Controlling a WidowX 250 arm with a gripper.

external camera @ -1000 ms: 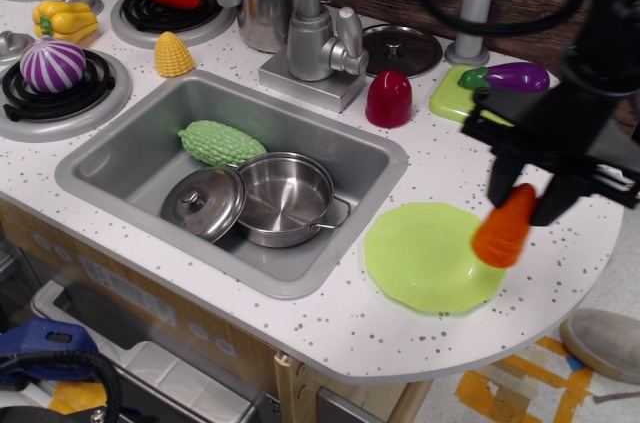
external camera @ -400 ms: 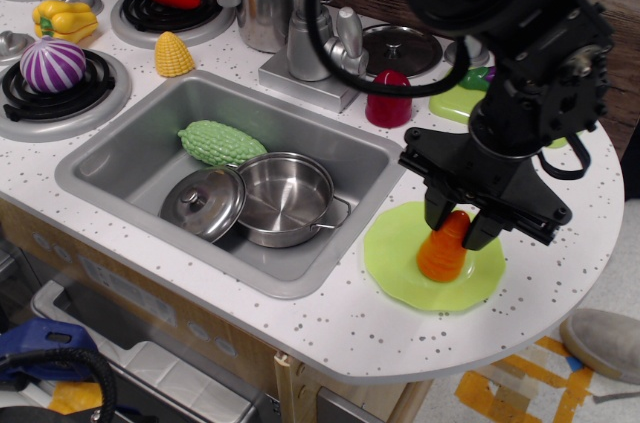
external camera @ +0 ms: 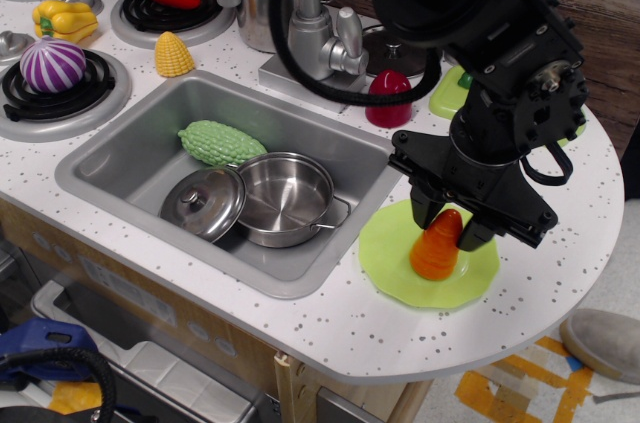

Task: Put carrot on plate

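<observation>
The orange carrot [external camera: 437,247] stands tip-up on the lime-green plate [external camera: 390,265], which lies on the white counter right of the sink. My gripper [external camera: 448,226] hangs at a tilt over the plate, its two black fingers on either side of the carrot's upper part. The fingers look shut on the carrot, whose wide base seems to rest on the plate. The arm hides the plate's far rim.
The sink [external camera: 120,161] holds a steel pan [external camera: 285,195], a lid [external camera: 203,204] and a green ridged vegetable [external camera: 220,142]. A red pepper-like piece [external camera: 388,96] and the faucet [external camera: 318,38] stand behind. Yellow corn [external camera: 173,53] and a purple onion [external camera: 52,65] are at left. The counter edge curves close at right.
The gripper carried the carrot left from beyond the plate's right rim and lowered it onto the plate. The plate slid slightly left.
</observation>
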